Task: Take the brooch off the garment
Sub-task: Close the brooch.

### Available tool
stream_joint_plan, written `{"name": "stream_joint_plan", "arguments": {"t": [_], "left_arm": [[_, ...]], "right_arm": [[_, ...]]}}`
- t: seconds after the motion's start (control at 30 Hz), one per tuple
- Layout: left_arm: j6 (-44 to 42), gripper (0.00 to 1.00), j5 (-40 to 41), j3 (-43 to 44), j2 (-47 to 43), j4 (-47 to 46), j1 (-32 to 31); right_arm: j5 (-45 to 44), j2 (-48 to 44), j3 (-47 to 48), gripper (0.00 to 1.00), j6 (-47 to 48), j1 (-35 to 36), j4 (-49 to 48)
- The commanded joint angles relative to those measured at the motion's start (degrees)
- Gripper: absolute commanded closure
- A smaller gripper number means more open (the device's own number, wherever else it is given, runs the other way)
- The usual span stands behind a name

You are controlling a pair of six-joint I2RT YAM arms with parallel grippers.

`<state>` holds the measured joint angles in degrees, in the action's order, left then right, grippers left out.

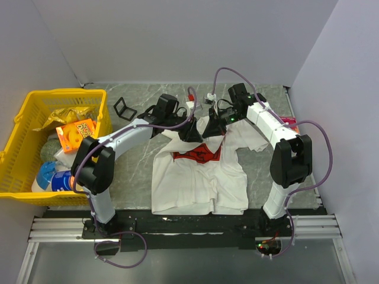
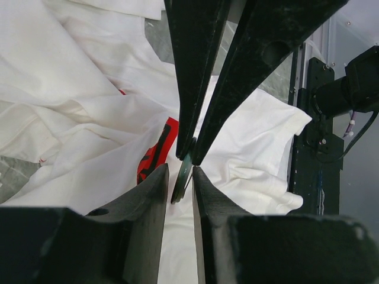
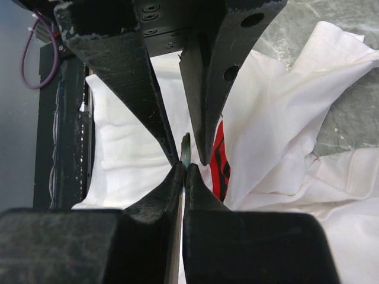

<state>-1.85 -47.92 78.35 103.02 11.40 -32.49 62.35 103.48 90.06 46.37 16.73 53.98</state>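
Note:
The garment [image 1: 198, 177], a white T-shirt with a red print [image 1: 198, 155], lies crumpled on the table between both arms. The brooch [image 2: 180, 177] is a thin dark-green disc seen edge-on, lifted above the fabric. My right gripper [image 3: 184, 168] is shut on the brooch's [image 3: 186, 148] rim. My left gripper [image 2: 179, 170] straddles the same disc with its fingers almost shut and still closing on it. In the top view the left gripper [image 1: 192, 131] and the right gripper [image 1: 212, 127] meet tip to tip over the shirt's collar end, hiding the brooch.
A yellow basket [image 1: 23, 148] holding snack packs and bottles stands at the left table edge. A black wire frame [image 1: 124, 107] lies behind the left arm. A pink object [image 1: 290, 122] sits at the right edge.

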Motion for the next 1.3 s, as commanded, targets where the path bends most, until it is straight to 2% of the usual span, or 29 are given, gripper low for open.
{"name": "stream_joint_plan", "arguments": {"t": [0.0, 0.13, 0.33, 1.27], "left_arm": [[0.26, 0.74, 1.52, -0.03, 0.42, -3.75, 1.64], [0.88, 0.79, 3.09, -0.04, 0.51, -4.19, 1.73], [1.14, 0.8, 4.68, -0.39, 0.69, -4.81, 1.73], [-1.67, 0.82, 6.09, 1.11, 2.01, -1.91, 1.64]], "right_arm": [[3.92, -0.3, 2.4, 1.0, -1.02, 0.76, 3.06], [3.92, -0.38, 2.4, 1.0, -1.02, 0.85, 2.98], [4.1, -0.47, 2.31, 1.0, -1.1, 0.76, 2.98], [4.1, -0.3, 2.49, 1.0, -1.54, 0.67, 2.63]]}}
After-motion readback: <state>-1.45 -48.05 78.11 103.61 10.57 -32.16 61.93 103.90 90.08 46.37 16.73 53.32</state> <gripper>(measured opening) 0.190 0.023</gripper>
